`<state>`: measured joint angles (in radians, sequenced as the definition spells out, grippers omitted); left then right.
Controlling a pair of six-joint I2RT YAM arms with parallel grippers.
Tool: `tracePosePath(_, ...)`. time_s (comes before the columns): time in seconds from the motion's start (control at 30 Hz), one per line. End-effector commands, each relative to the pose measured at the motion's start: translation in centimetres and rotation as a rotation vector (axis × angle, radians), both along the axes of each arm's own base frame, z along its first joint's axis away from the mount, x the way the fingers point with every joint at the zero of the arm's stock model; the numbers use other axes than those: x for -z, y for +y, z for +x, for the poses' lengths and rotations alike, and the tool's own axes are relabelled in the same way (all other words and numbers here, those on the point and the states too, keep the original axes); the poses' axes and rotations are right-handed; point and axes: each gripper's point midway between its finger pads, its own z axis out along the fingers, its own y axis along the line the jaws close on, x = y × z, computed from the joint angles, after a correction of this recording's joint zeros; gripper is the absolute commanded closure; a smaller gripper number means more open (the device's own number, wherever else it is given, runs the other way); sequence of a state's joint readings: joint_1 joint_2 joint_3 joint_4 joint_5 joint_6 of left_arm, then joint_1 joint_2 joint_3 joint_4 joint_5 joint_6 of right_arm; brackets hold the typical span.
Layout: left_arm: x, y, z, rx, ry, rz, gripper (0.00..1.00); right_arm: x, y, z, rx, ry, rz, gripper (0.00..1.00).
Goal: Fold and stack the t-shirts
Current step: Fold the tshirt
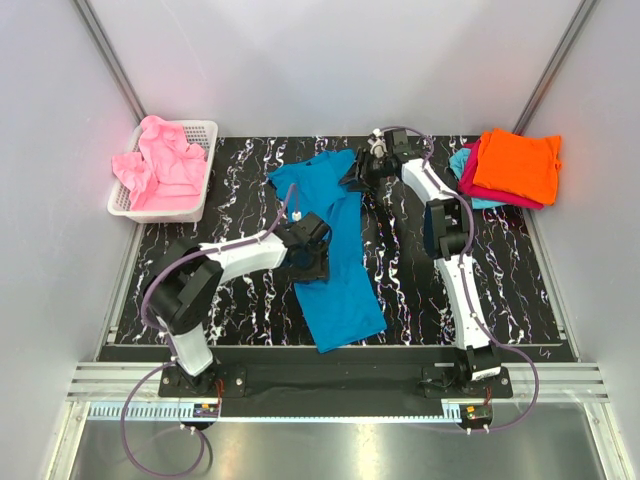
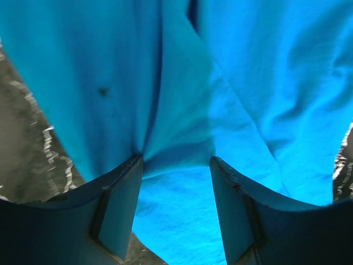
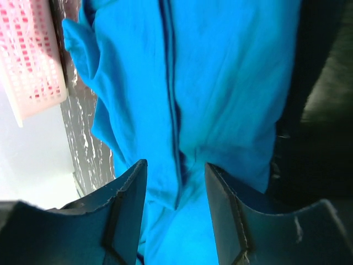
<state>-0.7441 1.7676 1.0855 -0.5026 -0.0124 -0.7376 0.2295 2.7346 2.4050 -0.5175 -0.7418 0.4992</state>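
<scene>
On table [image 1: 240, 160] — teal t-shirt [image 1: 340, 290], creased lengthwise

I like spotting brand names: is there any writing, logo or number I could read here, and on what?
None can be read.
The teal-blue t-shirt, the orange t-shirt and the white basket show no print.
The small board at the left arm's base may carry marks, but it is too small to tell.

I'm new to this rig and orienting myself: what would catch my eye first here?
A teal-blue t-shirt lies lengthwise in the middle, the left gripper and right gripper both down on it, jaws apart. Far left, pink shirts heap in a white basket; far right, an orange shirt tops a folded stack.
</scene>
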Motion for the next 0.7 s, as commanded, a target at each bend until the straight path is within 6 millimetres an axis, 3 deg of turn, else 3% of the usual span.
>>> tracePosePath(0.0,2.4,5.4,-4.0,0.012,0.133,0.202,0.40,3.7,-5.4,2.0,0.152,0.008,-0.200,0.46)
tracePosePath(0.17,0.7,3.3,-4.2,0.090,0.128,0.076,0.41,3.5,-5.7,2.2,0.160,0.013,-0.189,0.46)
tracePosePath(0.33,-3.6,0.0,-4.8,0.246,0.082,-0.138,0.42,2.7,-5.5,1.8,0.156,0.020,-0.170,0.46)
tracePosePath(0.53,-11.7,-2.7,-4.8,0.346,-0.118,-0.396,0.39,-0.9,-3.2,1.0,0.034,-0.033,-0.035,0.46)
tracePosePath(0.67,-14.0,-3.3,-5.5,0.367,-0.169,-0.486,0.39,-4.1,-2.5,0.9,0.002,-0.073,0.025,0.46)
